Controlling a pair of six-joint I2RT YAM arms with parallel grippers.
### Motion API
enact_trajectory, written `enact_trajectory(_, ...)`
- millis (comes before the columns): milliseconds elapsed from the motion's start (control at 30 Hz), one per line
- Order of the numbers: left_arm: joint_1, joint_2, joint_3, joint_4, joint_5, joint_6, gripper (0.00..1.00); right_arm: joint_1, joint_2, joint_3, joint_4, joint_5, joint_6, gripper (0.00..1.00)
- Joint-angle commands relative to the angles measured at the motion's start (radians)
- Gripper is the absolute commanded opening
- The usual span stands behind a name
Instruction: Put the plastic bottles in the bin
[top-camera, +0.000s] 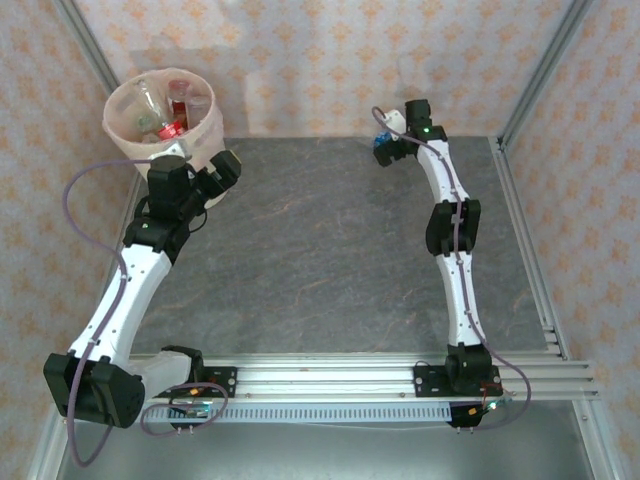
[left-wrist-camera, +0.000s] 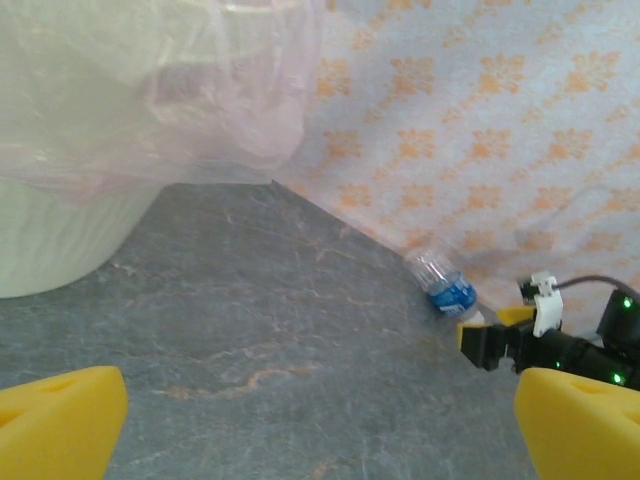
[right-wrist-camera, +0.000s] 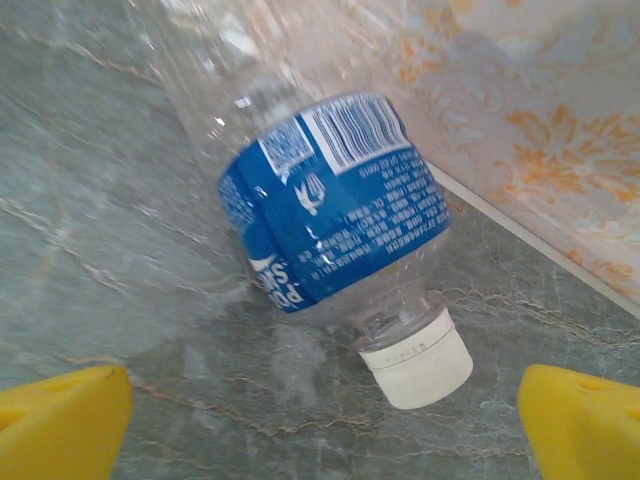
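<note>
Wears white tapered shells between black joint housings on the left arm (top-camera: 130, 290) and the right arm (top-camera: 455, 270). Trails a thin mauve cable (top-camera: 75, 200) along each, bulging toward nine o'clock on the left, curling at five o'clock beside the right base. Has black base blocks dotted with orange lights. Glows with a small green light (top-camera: 427, 128) at the right wrist. Ends in blunt, bright yellow left fingertips (left-wrist-camera: 60, 420) and matching right fingertips (right-wrist-camera: 585, 420), at seven and five o'clock in each wrist view.
</note>
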Motion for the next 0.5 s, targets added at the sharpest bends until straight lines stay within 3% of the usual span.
enact_trajectory(0,-0.001,-0.007,-0.004,-0.001,-0.103,0.006,1.0,-0.025,0.037,0.037,0.066,-0.007,-0.068,1.0)
enact_trajectory(100,-0.001,0.008,-0.002,-0.005,-0.132,0.01,1.0,-0.052,0.057,0.039,0.068,-0.103,-0.063,0.98)
enact_trajectory(467,-0.001,0.079,0.027,-0.017,-0.148,0.008,1.0,-0.081,0.121,0.056,0.143,-0.269,-0.05,0.86)
